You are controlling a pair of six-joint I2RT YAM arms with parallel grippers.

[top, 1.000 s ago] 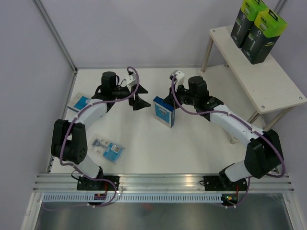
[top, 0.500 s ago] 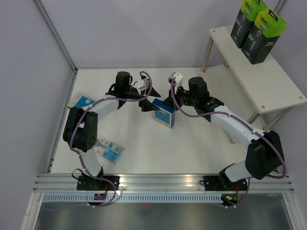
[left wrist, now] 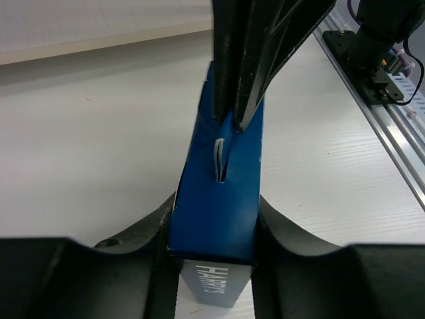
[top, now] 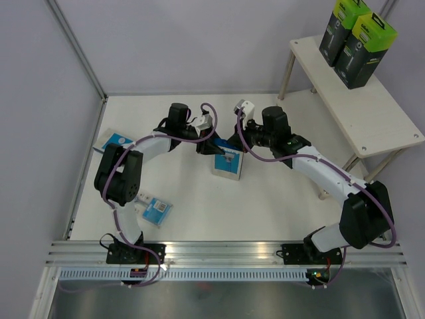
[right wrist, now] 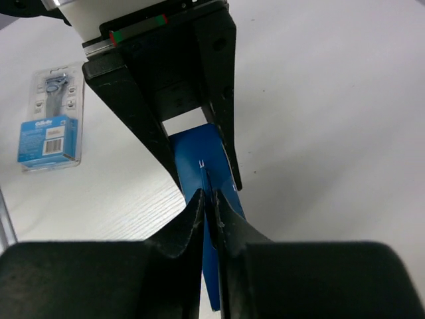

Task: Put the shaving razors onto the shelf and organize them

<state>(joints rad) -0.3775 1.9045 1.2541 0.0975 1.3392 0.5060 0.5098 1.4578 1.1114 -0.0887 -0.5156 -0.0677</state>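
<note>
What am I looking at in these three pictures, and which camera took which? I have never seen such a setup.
Two white robot arms are bolted at the near edge of a white table. The wide picture comes from a fixed camera above and behind them. The other two come from cameras on the wrists, each looking along its own black fingers. In the middle both arms grip one blue-and-white box: the right gripper is shut on a thin flap on its upper edge, and the left gripper has its fingers against its two sides. Also on the table lie another flat blue box near the left edge and a clear blister pack nearer the arms. On the shelf at right stand two black boxes with green tops.
</note>
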